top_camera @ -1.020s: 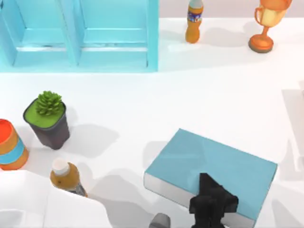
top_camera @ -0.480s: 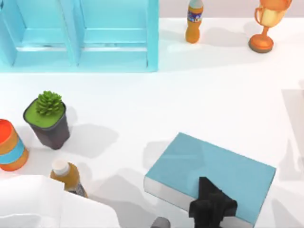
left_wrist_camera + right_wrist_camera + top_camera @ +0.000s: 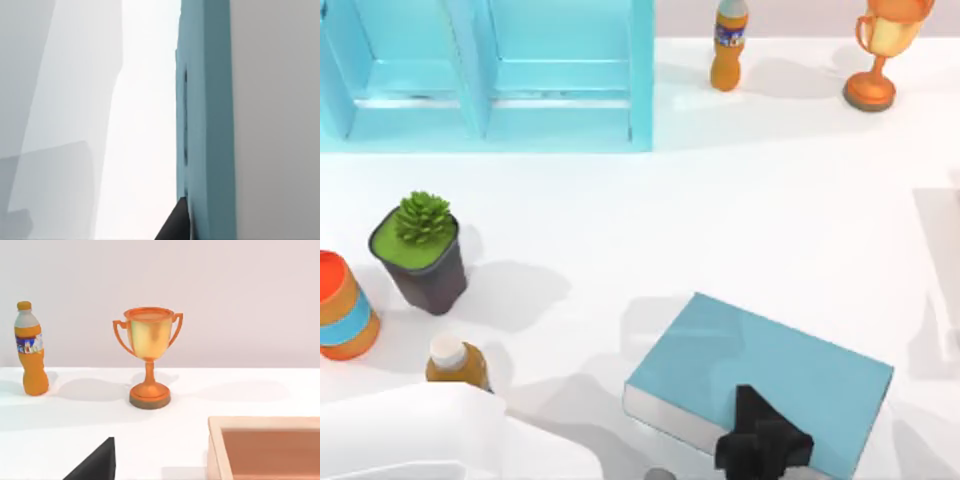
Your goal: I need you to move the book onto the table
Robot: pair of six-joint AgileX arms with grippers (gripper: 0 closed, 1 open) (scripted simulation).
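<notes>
- The left gripper (image 3: 763,445) sits over the near edge of the book (image 3: 760,365), at the near side of the table (image 3: 720,220) and right of centre. The white bulk of the left arm reaches in from the near left corner.
- The gripper appears clamped on the book. In the top view its black body overlaps the cover at the near edge. In the left wrist view a dark finger (image 3: 175,227) lies against the teal cover (image 3: 205,125), with the white page edges beside it.
- The book is a thick teal hardback lying flat and turned at a slant, and it extends away from the gripper towards the far side. A soft shadow spreads on the table past its left edge, so it is probably held just above the surface. I cannot tell for sure whether it touches.
- The step in hand looks like the set-down. The book is already out of the light-blue shelf unit (image 3: 490,80), which stands well away on the far side, left of the gripper.
- The next move calls for lowering the book level until its underside rests on the table, then opening the jaws and backing off without dragging it.
- A small brown bottle (image 3: 455,362) and a potted plant (image 3: 420,250) stand to the gripper's left, well apart from the book.
- The right arm is parked, and its wrist camera faces a trophy (image 3: 149,357).
</notes>
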